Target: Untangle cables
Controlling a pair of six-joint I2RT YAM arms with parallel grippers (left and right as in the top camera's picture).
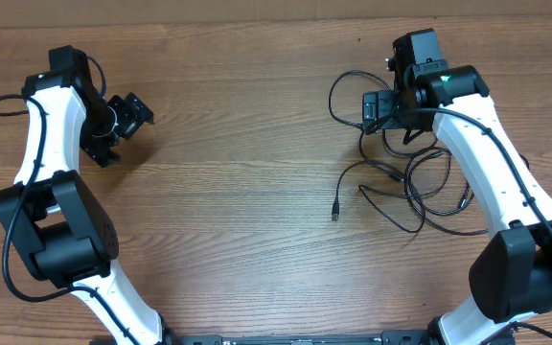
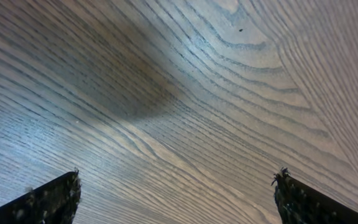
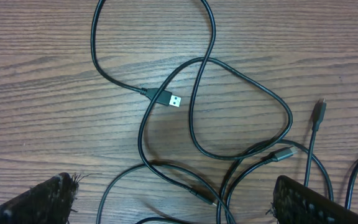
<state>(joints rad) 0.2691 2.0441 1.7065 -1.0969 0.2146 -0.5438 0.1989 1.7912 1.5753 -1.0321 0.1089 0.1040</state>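
The cables (image 1: 405, 177) are thin black cords in loose overlapping loops at the right of the wooden table; one plug end (image 1: 335, 209) lies out toward the middle. In the right wrist view the loops (image 3: 229, 124) cross each other, with a USB plug (image 3: 169, 99) and smaller plugs (image 3: 281, 154) showing. My right gripper (image 3: 176, 199) is open and empty, hovering over the upper part of the tangle (image 1: 391, 110). My left gripper (image 1: 123, 123) is open and empty at the far left, over bare wood (image 2: 178, 199), away from the cables.
The wooden table (image 1: 238, 192) runs across the whole view. Both arm bases stand along the front edge. A thick black robot wire (image 1: 3, 103) loops at the far left edge.
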